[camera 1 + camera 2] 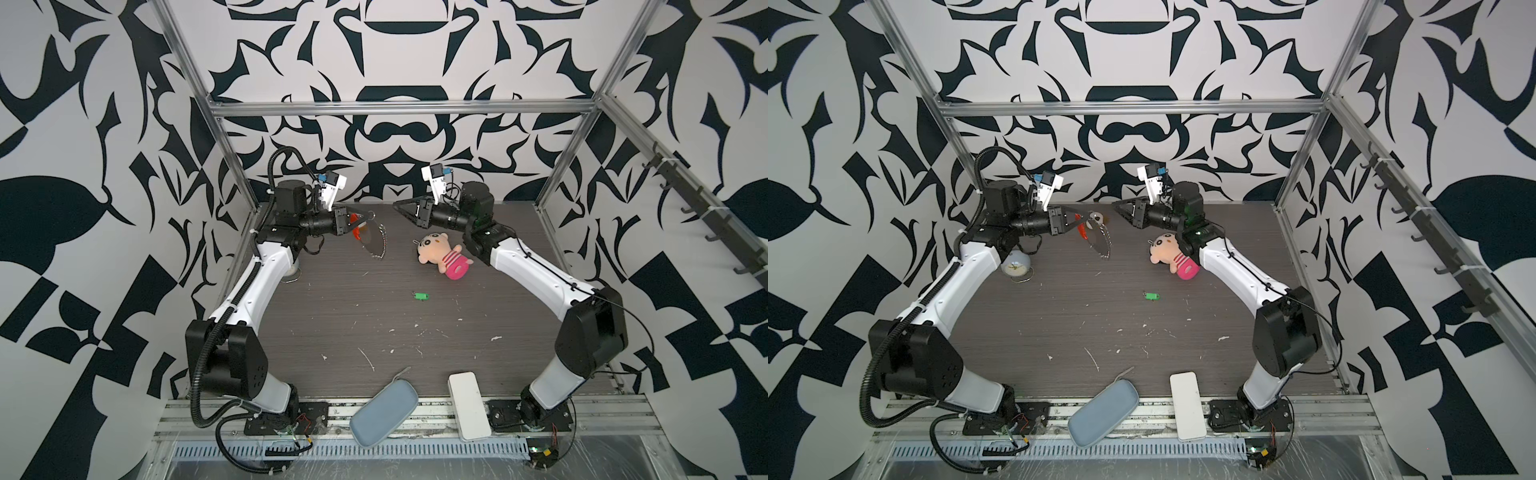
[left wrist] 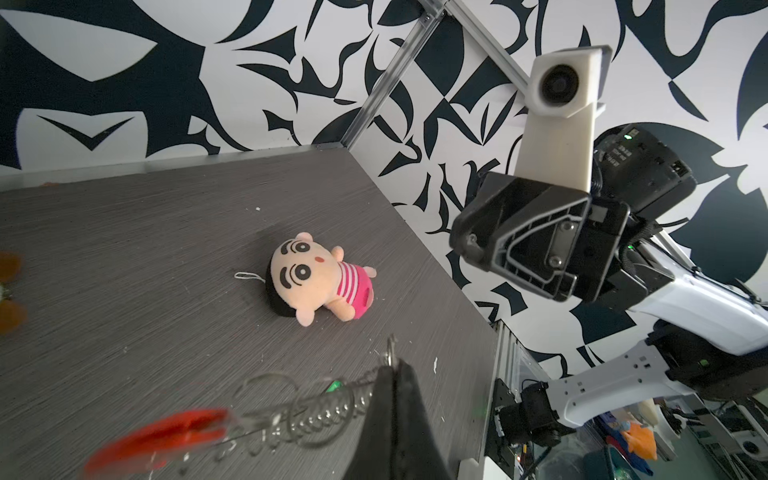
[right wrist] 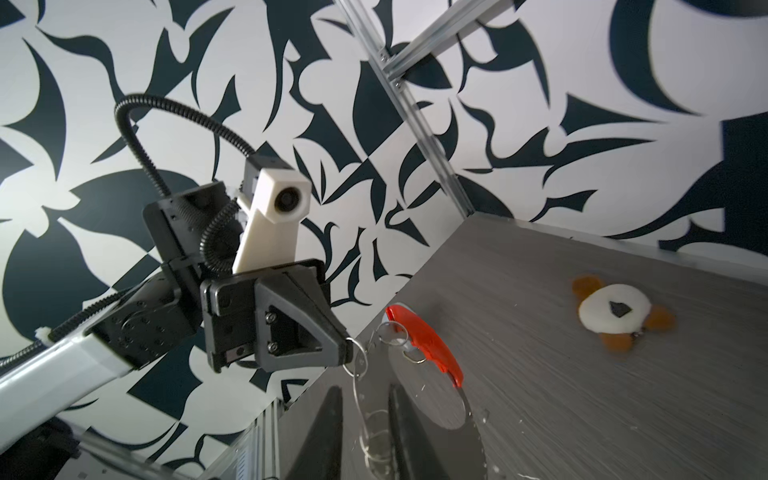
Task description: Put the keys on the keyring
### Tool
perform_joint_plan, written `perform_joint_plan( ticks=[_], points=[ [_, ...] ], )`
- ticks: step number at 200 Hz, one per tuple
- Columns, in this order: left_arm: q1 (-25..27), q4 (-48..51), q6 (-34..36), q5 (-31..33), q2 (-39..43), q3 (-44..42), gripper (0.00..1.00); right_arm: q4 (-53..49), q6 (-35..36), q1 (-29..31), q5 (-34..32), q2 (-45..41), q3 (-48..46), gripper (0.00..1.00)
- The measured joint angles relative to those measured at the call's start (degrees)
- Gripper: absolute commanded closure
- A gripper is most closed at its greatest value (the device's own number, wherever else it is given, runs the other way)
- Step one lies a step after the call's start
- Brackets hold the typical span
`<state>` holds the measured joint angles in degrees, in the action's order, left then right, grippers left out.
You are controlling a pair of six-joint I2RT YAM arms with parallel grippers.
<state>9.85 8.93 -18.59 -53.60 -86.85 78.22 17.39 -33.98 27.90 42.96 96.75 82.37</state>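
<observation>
We begin at the left gripper [image 1: 367, 215], which is pressed together on one small silver ring of the keyring [image 1: 381, 243]. In the right wrist view we see this ring nipped at the very tip of that gripper [image 3: 348, 347]. The keyring hangs down from the pinch, in the air above the desk [image 1: 332, 328], with its red curved segment [image 3: 428, 338] close to the gripper and the chain of silver rings [image 1: 1106, 245] falling below it. In the left wrist view the red part and the rings are blurred, so we cannot count them. The right gripper [image 1: 395, 205] stands opposite, near the left one but apart from it, and it points toward the keyring without touching it. Its two fingers [image 3: 328, 428] are a little spread, with a clear gap between them, and we see nothing held there. Under the right arm a plush doll [image 1: 441, 254] in a pink striped shirt lies on the desk. The keys [image 1: 420, 296], a tiny green piece with a silver end, lie flat on the desk in front of the doll, toward the middle, well apart from both grippers and from the keyring. Small white scraps [image 1: 368, 359] are scattered nearer to the front edge, where a blue-grey case [image 1: 383, 411] and a white box [image 1: 469, 409] lie side by side.
</observation>
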Motion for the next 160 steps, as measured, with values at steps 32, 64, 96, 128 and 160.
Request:
perform_joint_plan(
  ticks=[32, 64, 96, 128, 160],
  points=[
    [0.09, -0.79, -0.55, -1.44, 0.0, 0.0, 1.0, -0.07, 0.2, 1.2, 1.6, 2.78, 1.53, 0.77],
    [0.09, -2.47, -1.55, -2.38, 0.0, 0.0, 1.0, 0.52, -0.37, 1.33, 3.15, 4.44, 2.73, 0.78],
    [0.13, -4.66, -3.06, -3.43, 0.0, 0.0, 1.0, 1.53, -0.81, 1.42, 4.31, 4.9, 3.13, 0.78],
    [0.2, -6.67, -4.39, -4.11, 0.0, 0.0, 1.0, 2.49, -1.92, 1.62, 5.27, 5.33, 3.85, 0.79],
    [0.37, -7.85, -5.18, -4.33, 0.0, 0.0, 1.0, 3.63, -2.73, 2.25, 6.12, 5.66, 4.26, 0.8]
  ],
)
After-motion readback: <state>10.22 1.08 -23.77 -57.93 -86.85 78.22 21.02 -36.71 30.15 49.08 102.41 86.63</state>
